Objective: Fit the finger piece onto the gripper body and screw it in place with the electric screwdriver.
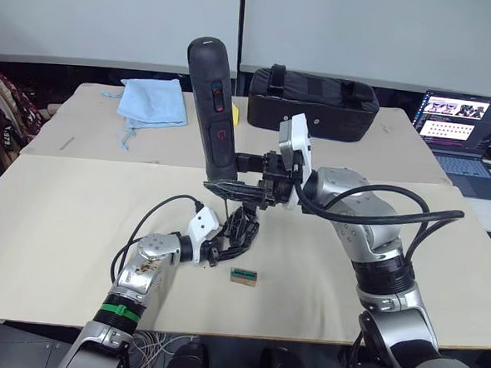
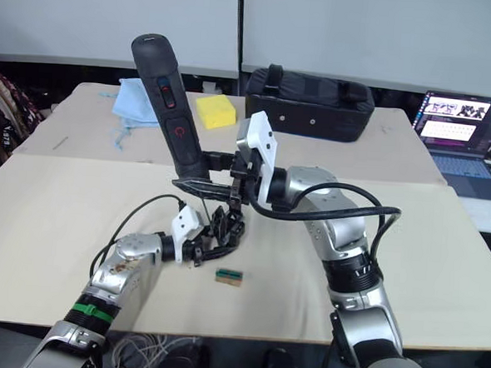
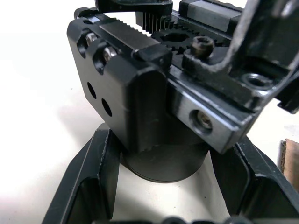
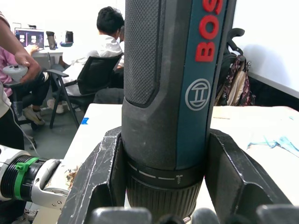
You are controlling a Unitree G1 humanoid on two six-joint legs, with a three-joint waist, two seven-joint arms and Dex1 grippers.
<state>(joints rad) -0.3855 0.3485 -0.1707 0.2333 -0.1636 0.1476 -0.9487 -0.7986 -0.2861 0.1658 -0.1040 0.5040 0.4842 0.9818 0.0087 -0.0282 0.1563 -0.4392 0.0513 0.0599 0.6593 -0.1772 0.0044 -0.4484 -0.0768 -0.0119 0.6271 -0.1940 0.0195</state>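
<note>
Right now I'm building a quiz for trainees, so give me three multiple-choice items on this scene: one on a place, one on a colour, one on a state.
1. Where does the black bag sit?
A. near table edge
B. far side of table
C. floor

2. What colour is the folded cloth?
A. light blue
B. red
C. green

3. How is the electric screwdriver held?
A. flat on table
B. upright in the right end effector
C. in the left end effector

Answers: B, it lies beyond both arms; A, pale blue fabric; B, it stands upright above the gripper body.
</note>
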